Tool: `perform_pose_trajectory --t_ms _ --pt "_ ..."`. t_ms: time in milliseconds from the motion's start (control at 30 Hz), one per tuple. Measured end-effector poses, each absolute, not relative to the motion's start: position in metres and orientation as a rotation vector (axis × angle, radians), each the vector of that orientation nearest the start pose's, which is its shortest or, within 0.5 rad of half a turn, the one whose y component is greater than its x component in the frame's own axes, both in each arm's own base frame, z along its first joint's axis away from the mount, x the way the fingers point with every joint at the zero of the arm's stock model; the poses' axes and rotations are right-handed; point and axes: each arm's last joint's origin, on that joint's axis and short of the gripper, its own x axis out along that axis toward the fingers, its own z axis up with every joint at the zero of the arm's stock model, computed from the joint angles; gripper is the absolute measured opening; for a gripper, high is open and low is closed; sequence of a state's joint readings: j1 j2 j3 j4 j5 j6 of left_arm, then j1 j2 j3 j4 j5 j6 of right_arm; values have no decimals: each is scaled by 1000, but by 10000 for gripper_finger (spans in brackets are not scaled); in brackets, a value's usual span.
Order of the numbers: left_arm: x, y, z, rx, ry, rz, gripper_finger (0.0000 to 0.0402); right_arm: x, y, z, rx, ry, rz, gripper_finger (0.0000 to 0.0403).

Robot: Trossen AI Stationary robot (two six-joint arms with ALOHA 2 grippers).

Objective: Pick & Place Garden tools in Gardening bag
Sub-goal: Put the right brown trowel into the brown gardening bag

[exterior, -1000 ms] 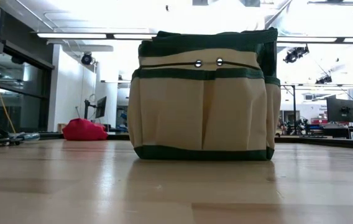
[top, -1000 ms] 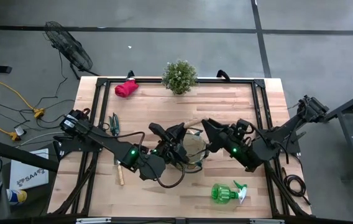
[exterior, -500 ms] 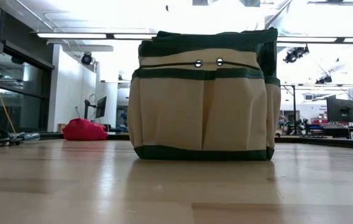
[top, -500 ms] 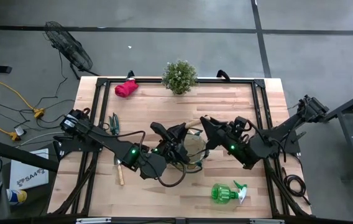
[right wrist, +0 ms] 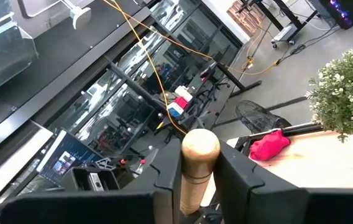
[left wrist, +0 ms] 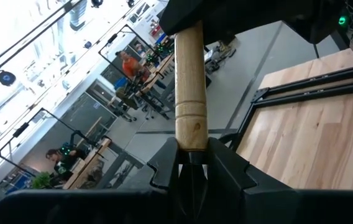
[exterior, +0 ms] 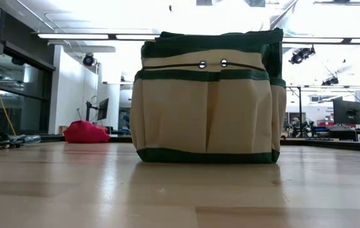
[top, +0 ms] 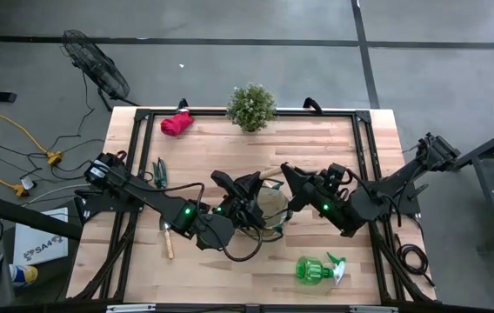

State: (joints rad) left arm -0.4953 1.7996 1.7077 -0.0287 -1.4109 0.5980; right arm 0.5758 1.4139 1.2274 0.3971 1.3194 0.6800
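Counter [top: 230,269] of pale wood carried everything. Left of the left tool [top: 240,202] lay the shears [top: 159,173], well apart from it near the counter's left edge, with a second trowel [top: 168,239] below them, its wooden handle pointing toward the front edge. The glove bundle [top: 176,123] sat at the far left corner, well away from both tools; in the low view it showed as a red heap [exterior: 86,132] left of the bag [exterior: 208,95].

The left tool hung over the bag's [top: 271,207] left rim at the counter's middle. Its wrist view showed its two fingers [left wrist: 164,167] closed against the end of a wooden trowel handle [left wrist: 191,93], which ran straight away from the camera into the other arm's dark body.

The bag stood upright below the two tools, well clear of both.

The potted plant [top: 251,106] stood at the far edge, beyond both tools and just left of the right one.

The right tool [top: 292,193] hung over the bag's right rim, close beside the left tool. Its wrist view showed its fingers [right wrist: 242,167] pressed on either side of the rounded butt of a wooden handle [right wrist: 197,167], so both tools gripped wooden handle ends; whether these belonged to one trowel could not be told.

The spray bottle [top: 318,269] lay on its side near the front edge, below the right tool and apart from it.
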Motion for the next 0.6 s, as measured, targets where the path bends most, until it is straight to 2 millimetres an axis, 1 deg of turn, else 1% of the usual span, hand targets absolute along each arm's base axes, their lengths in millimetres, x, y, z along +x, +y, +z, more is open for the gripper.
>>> perform_pose_trajectory --t_ms 100,200,467,600 --pt "367 -166 389 657 343 862 61 270 142 394 804 -369 -668 58" --pt "366 -166 389 657 343 862 81 270 142 396 783 -366 -663 58" --pt "367 -169 389 656 322 797 170 268 140 398 741 -357 -682 58" --pt "364 -176 389 669 321 778 205 265 141 400 700 -344 -701 58"
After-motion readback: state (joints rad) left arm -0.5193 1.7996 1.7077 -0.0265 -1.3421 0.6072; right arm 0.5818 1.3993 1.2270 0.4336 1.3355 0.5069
